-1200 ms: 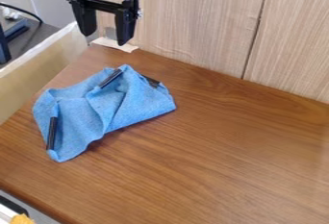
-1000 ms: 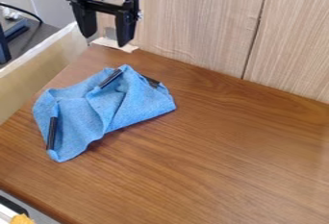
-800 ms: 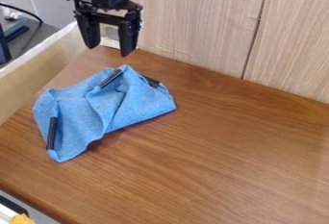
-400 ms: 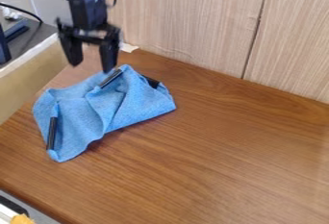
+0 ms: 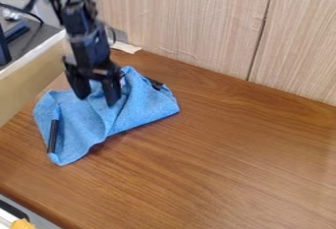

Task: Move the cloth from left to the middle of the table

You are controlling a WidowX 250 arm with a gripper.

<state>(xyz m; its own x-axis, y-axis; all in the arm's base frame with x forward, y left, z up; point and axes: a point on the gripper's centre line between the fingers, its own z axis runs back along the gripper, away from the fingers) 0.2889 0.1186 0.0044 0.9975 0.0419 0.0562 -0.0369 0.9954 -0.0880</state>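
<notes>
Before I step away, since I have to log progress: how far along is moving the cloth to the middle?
Nothing looks finished: the blue cloth lies rumpled on the left of the wooden table. In hand is the approach: the end effector is at the cloth's upper part, fingers apart, though contact is hard to tell. Left to do: grip it, bring it to the middle and release it.

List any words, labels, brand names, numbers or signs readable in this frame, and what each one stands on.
None: no readable text on the cloth, the gripper, the table, the wood-grain panel or the pale strip at its foot.
</notes>
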